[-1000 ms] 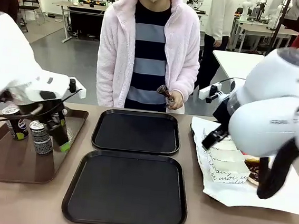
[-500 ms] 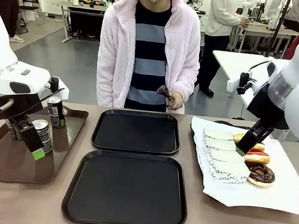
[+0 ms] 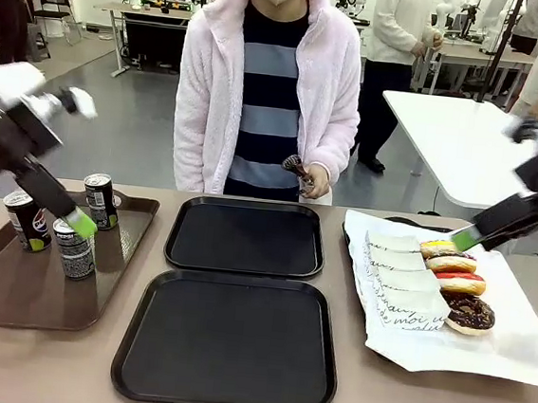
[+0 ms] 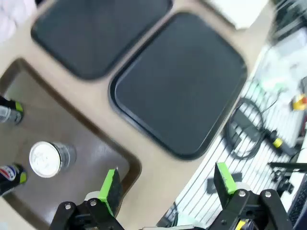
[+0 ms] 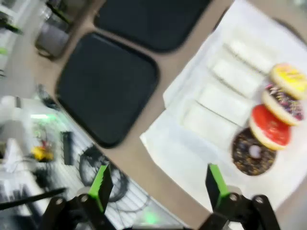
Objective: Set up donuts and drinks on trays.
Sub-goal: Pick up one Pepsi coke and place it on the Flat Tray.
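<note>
Both gaping empty, my left claw (image 4: 168,179) and right claw (image 5: 158,179); I'd descend plumb over the silver-topped slim dark can (image 4: 48,158).

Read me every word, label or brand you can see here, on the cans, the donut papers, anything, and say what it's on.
Black script on the white paper holders: too small to read.
White text on the grey-black can: too blurred to read.
Can with the round red-blue logo: the logo shows, no words legible.
Print on the rear can: too small to read.
</note>
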### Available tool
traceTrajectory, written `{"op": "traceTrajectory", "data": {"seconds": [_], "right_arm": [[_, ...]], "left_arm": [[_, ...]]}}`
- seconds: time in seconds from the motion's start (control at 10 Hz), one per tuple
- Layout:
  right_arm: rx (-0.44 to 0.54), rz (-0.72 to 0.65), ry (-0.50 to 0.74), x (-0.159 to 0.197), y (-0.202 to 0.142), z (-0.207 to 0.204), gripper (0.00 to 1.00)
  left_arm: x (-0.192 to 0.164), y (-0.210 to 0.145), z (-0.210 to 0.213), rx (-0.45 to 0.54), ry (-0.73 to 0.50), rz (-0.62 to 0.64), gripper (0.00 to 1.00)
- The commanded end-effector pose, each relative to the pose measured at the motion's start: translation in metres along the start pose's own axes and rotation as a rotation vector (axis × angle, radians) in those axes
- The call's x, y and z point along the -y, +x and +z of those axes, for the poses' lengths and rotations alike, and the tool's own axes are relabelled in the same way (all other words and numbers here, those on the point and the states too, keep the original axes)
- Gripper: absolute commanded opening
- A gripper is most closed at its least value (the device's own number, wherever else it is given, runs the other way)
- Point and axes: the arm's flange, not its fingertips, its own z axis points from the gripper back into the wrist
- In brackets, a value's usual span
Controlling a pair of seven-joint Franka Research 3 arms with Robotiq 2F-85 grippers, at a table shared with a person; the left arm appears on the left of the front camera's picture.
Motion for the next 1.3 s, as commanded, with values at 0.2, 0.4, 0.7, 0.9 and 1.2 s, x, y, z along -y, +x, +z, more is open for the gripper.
{"op": "traceTrajectory", "data": {"seconds": [0.2, 0.4, 0.7, 0.9, 1.2], "right_arm": [[0.258, -0.511, 0.503, 0.102, -0.027, 0.06, 1.0], [0.315, -0.61, 0.547, 0.15, -0.066, 0.083, 1.0], [0.291, -0.734, 0.537, 0.201, -0.105, 0.082, 1.0], [0.292, -0.783, 0.522, 0.217, -0.123, 0.085, 1.0], [0.278, -0.815, 0.502, 0.22, -0.132, 0.079, 1.0]], "left_arm": [[-0.056, -0.069, 0.042, 0.465, -0.569, 0.114, 1.0], [-0.092, -0.108, 0.067, 0.565, -0.509, 0.256, 1.0], [-0.125, -0.156, 0.086, 0.645, -0.487, 0.388, 1.0], [-0.133, -0.177, 0.093, 0.642, -0.459, 0.459, 1.0], [-0.141, -0.187, 0.095, 0.63, -0.457, 0.489, 1.0]]}}
